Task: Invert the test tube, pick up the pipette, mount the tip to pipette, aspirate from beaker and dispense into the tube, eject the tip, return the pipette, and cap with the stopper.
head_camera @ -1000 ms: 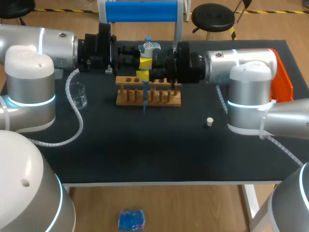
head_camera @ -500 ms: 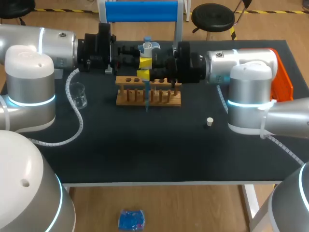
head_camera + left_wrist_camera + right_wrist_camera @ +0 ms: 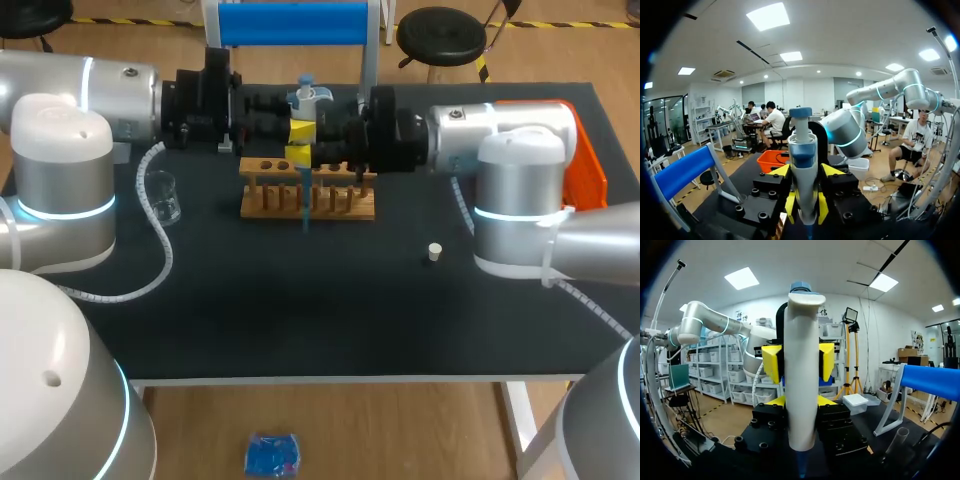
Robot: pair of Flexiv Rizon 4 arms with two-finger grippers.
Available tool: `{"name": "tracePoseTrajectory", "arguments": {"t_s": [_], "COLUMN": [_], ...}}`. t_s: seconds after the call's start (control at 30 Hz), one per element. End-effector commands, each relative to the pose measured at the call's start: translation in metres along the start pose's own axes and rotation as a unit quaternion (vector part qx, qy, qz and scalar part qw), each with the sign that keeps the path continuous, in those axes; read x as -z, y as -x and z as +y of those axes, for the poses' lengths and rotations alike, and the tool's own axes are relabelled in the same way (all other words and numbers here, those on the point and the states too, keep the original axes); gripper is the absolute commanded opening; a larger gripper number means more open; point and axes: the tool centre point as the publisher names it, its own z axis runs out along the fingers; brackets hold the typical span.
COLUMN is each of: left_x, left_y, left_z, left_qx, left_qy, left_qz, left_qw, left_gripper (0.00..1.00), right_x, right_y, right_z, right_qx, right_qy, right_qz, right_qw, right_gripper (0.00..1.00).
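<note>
Over wooden rack (image 3: 345,205); pipette (image 3: 308,100) upright | left gripper (image 3: 806,207), right gripper (image 3: 798,400) both clamp it

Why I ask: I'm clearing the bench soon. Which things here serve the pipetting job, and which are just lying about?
Job in hand: pipette, its blue tip, wooden rack, beaker, stopper, test tube, orange bin.

Lying about: blue-barred stand; it is not in use at this moment.
</note>
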Motion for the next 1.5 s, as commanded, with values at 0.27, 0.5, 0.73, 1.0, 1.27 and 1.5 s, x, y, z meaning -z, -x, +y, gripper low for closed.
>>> {"name": "tracePoseTrajectory", "arguments": {"t_s": [0.27, 0.5, 0.73, 1.0, 1.27, 1.5], "left_x": [0.001, 0.001, 0.001, 0.001, 0.001, 0.001], "left_y": [0.000, 0.000, 0.000, 0.000, 0.000, 0.000], "left_z": [0.000, 0.000, 0.000, 0.000, 0.000, 0.000], "left_qx": [0.000, 0.000, 0.000, 0.000, 0.000, 0.000], "left_qy": [0.000, 0.000, 0.000, 0.000, 0.000, 0.000], "left_qz": [0.001, 0.001, 0.001, 0.001, 0.001, 0.001], "left_qw": [1.000, 1.000, 1.000, 1.000, 1.000, 1.000], "left_gripper": [1.00, 1.00, 1.00, 1.00, 1.00, 1.00], "right_x": [0.016, 0.069, 0.150, 0.252, 0.332, 0.378], "right_y": [0.005, 0.015, 0.030, 0.049, 0.063, 0.062], "right_z": [0.009, 0.036, 0.064, 0.079, 0.080, 0.071], "right_qx": [0.010, 0.038, 0.045, 0.054, 0.069, 0.070], "right_qy": [-0.005, -0.018, -0.018, -0.027, -0.037, -0.033], "right_qz": [0.002, 0.013, 0.005, -0.018, -0.044, -0.058], "right_qw": [1.000, 0.999, 0.999, 0.998, 0.996, 0.995], "right_gripper": [0.00, 0.00, 0.00, 0.00, 0.00, 0.00]}}
